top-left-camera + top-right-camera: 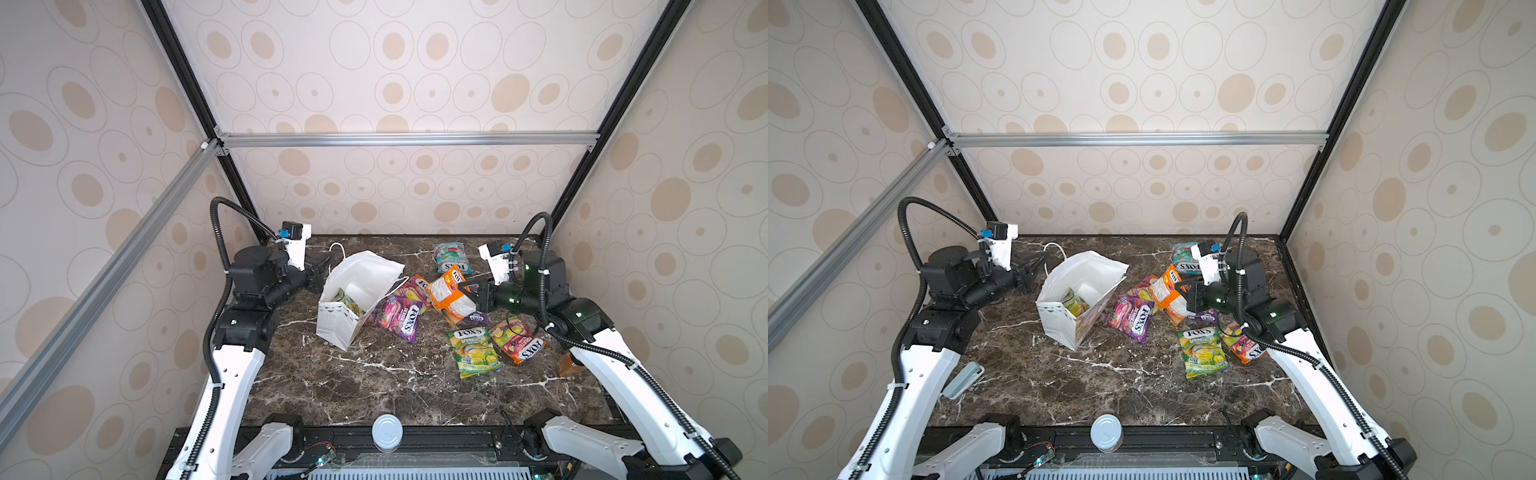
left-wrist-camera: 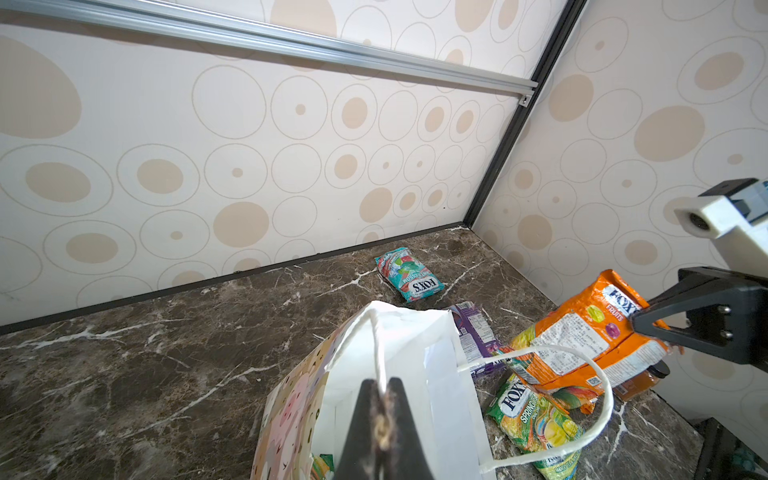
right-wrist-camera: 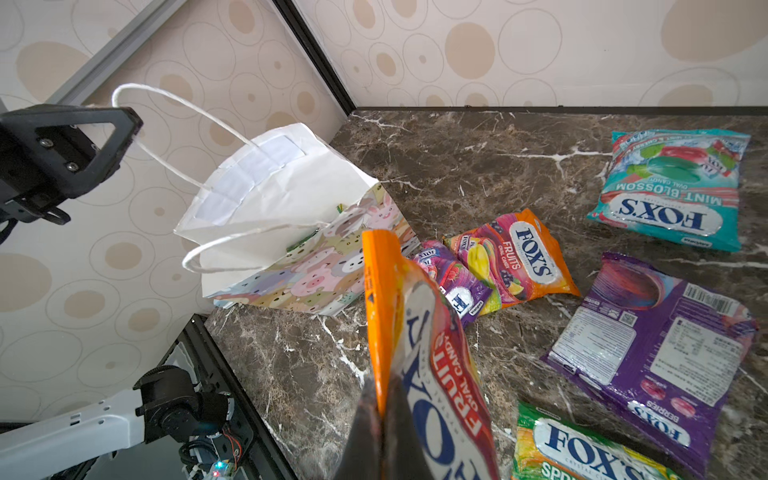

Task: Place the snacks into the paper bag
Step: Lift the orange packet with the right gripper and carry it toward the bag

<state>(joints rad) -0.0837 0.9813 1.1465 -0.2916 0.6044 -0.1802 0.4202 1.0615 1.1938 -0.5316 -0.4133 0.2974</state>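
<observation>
My left fingers (image 2: 380, 411) pinch the twisted cord handle (image 2: 376, 353) of the creased white paper bag (image 2: 415, 353), tilted open on the marbled counter (image 2: 166, 332). My right fingers (image 3: 380, 419) clamp a glossy, crinkled orange packet (image 3: 428, 353) near it; other packets (image 3: 665, 195) lie flat around.

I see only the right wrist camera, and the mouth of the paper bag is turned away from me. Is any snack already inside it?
Observer: Yes. In both top views one yellow-green packet lies inside the paper bag.
Operator: Thank you. The right gripper holds the orange packet. Does the left gripper really grip the handle? From here I cannot tell.
Observer: Yes. Its own wrist view shows the jaws shut on the cord handle.
</observation>
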